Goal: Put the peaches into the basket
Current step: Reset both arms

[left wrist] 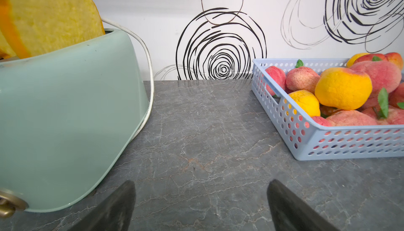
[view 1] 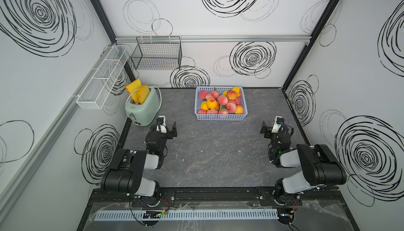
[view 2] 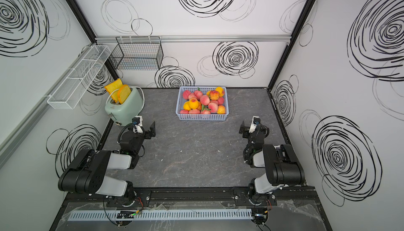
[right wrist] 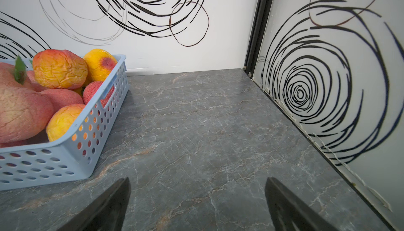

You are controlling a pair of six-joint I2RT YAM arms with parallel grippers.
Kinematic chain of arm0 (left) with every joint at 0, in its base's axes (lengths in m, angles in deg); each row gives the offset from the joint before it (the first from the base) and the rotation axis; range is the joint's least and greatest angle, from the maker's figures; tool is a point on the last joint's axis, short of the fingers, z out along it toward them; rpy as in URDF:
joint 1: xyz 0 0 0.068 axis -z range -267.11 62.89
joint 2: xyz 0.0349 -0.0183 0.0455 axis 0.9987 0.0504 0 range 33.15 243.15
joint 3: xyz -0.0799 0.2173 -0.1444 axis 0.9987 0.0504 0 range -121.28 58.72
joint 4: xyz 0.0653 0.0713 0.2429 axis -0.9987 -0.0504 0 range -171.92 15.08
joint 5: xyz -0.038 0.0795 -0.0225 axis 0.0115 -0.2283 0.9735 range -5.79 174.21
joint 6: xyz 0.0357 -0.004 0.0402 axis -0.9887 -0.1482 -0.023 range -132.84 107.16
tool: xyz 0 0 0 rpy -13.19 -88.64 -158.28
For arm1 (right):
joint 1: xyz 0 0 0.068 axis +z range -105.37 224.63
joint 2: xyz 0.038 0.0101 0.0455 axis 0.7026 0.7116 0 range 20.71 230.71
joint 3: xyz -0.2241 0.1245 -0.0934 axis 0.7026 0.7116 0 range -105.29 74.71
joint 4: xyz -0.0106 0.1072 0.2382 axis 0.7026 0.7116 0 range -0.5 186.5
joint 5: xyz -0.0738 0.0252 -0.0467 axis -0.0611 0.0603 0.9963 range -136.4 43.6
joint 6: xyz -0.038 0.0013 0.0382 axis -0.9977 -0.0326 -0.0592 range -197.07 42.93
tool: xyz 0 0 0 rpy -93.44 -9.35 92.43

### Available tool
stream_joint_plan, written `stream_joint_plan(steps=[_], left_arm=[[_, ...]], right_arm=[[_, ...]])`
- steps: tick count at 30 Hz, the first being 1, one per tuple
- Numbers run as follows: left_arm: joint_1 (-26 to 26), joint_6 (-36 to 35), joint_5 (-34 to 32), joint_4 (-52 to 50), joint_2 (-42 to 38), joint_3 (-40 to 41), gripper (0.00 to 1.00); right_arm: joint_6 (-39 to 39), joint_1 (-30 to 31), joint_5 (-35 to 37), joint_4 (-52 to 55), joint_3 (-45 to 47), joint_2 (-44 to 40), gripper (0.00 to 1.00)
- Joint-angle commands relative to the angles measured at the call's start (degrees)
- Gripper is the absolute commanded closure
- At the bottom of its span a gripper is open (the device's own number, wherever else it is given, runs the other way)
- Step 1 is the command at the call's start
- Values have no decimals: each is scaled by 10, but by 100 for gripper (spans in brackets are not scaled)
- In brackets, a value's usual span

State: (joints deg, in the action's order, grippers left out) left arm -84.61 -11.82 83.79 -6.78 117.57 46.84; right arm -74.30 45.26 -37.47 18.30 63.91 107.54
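Blue perforated basket (view 1: 220, 116) at the far edge of the tabletop (view 1: 207, 153), heaped with pink and yellow peaches (view 1: 222, 100) — left gripper (left wrist: 201, 188) and right gripper (right wrist: 197, 181) both spread wide, empty, low over bare tabletop

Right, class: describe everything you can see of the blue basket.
The blue basket is a shallow rectangular tray, seemingly plastic. Its walls are pierced with rows of round holes, and each short end has a handle slot. It sits flat at the far side of the grey table, heaped with pink and yellow peaches; nothing else touches it.
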Motion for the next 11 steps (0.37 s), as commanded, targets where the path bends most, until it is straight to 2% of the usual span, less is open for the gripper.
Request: stream_joint_plan(steps=[1, 7, 11], left_arm=[[0, -11, -5, 44, -6, -3, 3], [-1, -10, -3, 41, -6, -5, 2], [8, -25, 6, 65, -12, 12, 2]], right_arm=[[-7, 3, 0, -29, 0, -3, 1], [0, -10, -32, -11, -10, 2, 1], [-32, 0, -72, -12, -8, -2, 1]])
